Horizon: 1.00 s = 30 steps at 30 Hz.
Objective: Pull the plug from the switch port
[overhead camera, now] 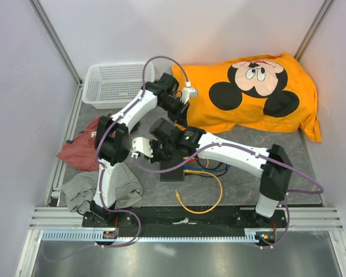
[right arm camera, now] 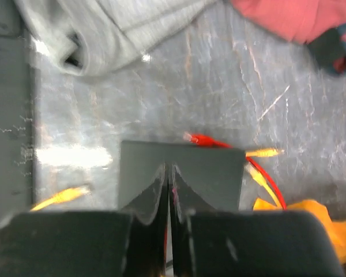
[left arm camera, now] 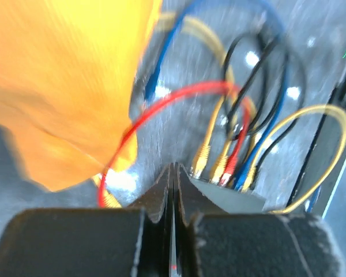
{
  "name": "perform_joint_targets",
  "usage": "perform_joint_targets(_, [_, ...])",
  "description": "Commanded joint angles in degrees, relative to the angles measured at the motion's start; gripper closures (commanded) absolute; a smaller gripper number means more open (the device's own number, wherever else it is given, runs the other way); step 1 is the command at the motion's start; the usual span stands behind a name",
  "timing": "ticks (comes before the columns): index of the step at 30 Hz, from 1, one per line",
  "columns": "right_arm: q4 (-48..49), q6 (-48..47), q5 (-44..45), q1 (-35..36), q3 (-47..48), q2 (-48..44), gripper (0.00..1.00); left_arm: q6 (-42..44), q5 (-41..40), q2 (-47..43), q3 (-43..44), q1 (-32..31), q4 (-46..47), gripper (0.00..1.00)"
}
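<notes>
Overhead, my right arm hides the upper part of the switch [overhead camera: 172,174]. Left hand [left arm camera: 173,168] and right hand [right arm camera: 168,169] are both pressed together, gripping nothing. The plugs [left arm camera: 222,166] are blurred.

The white-and-black left arm [overhead camera: 127,115] bends up toward the upper centre of the overhead frame; the matching right arm [overhead camera: 236,153] stretches leftward to mid-frame. The black two-finger left gripper [left arm camera: 172,184] and right gripper [right arm camera: 168,182] each have their fingers pressed together.
</notes>
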Motion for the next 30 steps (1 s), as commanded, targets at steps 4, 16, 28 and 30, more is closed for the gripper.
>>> perform_joint_targets(4, [-5.77,9.87,8.68,-0.12,8.43,-16.11,0.76,-7.44,-2.03,-8.24,9.94,0.27,-4.53,0.66])
perform_joint_targets(16, [5.49,28.94,16.62,-19.35,3.59,-25.80,0.02,-21.16,-14.33,-22.14,6.79,7.65,0.19,0.01])
perform_joint_targets(28, [9.89,40.64,-7.61,-30.01,12.02,-6.65,0.02,-16.83,-25.40,-49.12,-34.66,10.56,24.29,0.00])
perform_joint_targets(30, [8.41,37.24,-10.01,-29.83,16.22,-2.96,0.02,-22.17,-25.33,-50.27,-38.29,11.08,26.23,0.01])
